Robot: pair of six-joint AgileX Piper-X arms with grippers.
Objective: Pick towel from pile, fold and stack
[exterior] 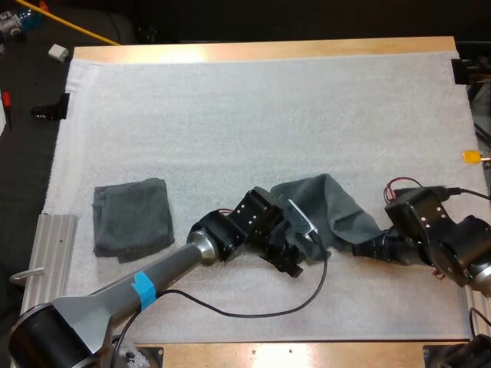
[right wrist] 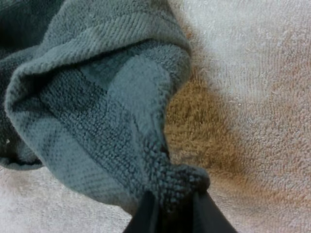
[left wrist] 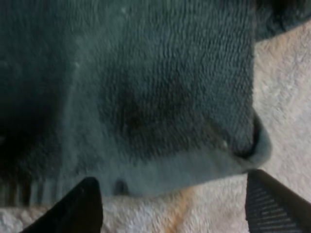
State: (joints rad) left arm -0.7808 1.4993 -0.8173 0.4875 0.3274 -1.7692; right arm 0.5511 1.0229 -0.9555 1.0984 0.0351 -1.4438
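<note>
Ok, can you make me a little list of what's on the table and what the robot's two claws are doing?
crumpled towel: dark grey-green, bunched up on the white mat between the two grippers
folded towel: flat on the mat on the left arm's side, apart from both grippers
left gripper: open, fingers apart at the crumpled towel's hem
right gripper: shut on a corner of the crumpled towel
task stage: crumpled towel not yet folded or stacked
</note>
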